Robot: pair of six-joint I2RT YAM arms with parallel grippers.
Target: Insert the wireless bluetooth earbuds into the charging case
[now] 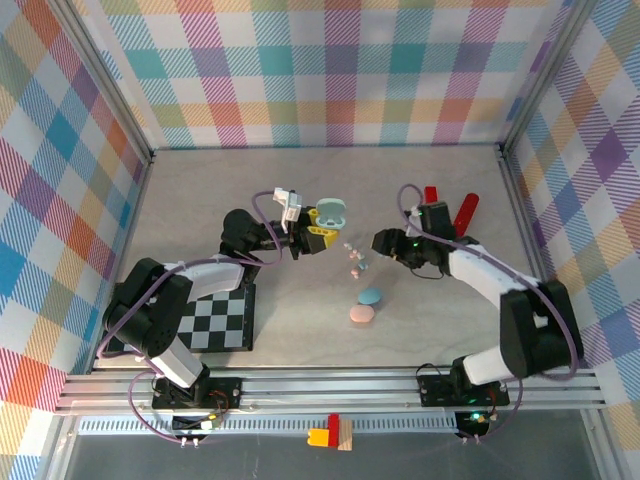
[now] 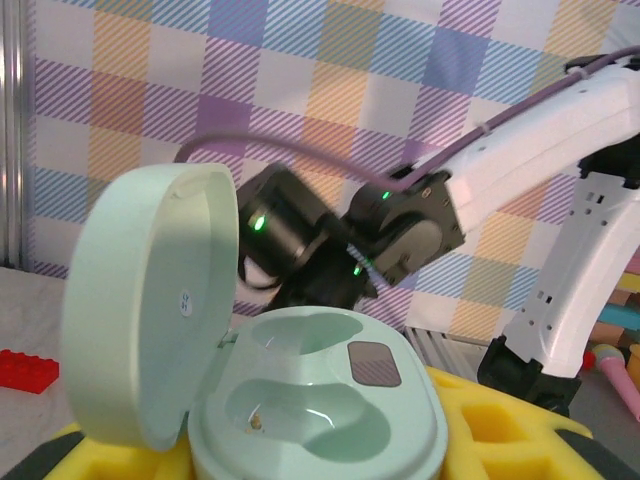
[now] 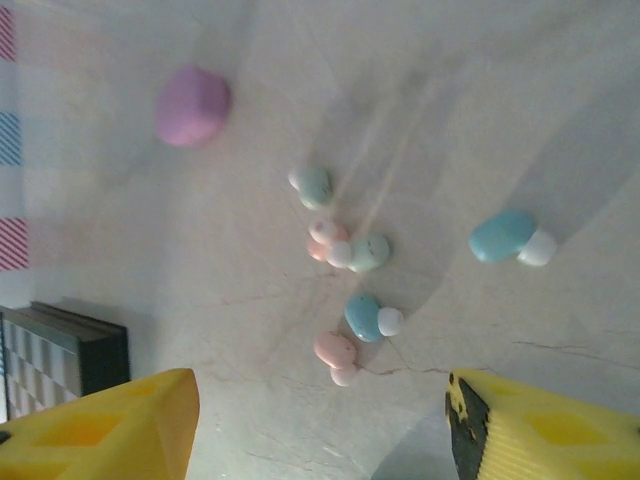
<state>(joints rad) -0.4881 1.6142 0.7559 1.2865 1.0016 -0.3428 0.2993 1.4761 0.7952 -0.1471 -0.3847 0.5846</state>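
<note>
Left gripper [image 1: 318,228]: jaws clamped on the mint charging case [image 2: 410,405], held clear of the table [image 1: 200,190].
Right gripper [image 3: 322,415]: jaws part open with nothing between them, hung just above the earbuds [image 3: 368,252].
Earbuds, place: lay loose on the table between the two arms, none in the case; pink, mint and blue ones bunched close, some touching, one blue earbud [image 3: 505,236] off to the side.
Case, heading: wells [image 2: 290,410] faced up and looked empty; lid [image 2: 150,300] stood open at the left of the left wrist view; long axis of the oval base ran away from the camera, along the yellow fingers.
Earbuds, heading: lay on their sides, long axes flat to the table and aimed several ways; white tips also pointed several ways in the right wrist view.
Risk, pick: could have pinched two at once or knocked a neighbour away, given the tight bunch.
Risk, grip: small rounded bud likely to squirt out if caught off-centre.
Risk, seating: bud turned the wrong way would probably not drop into its well.
Risk, case: push from above might have tipped it in the jaws or swung the lid shut.
</note>
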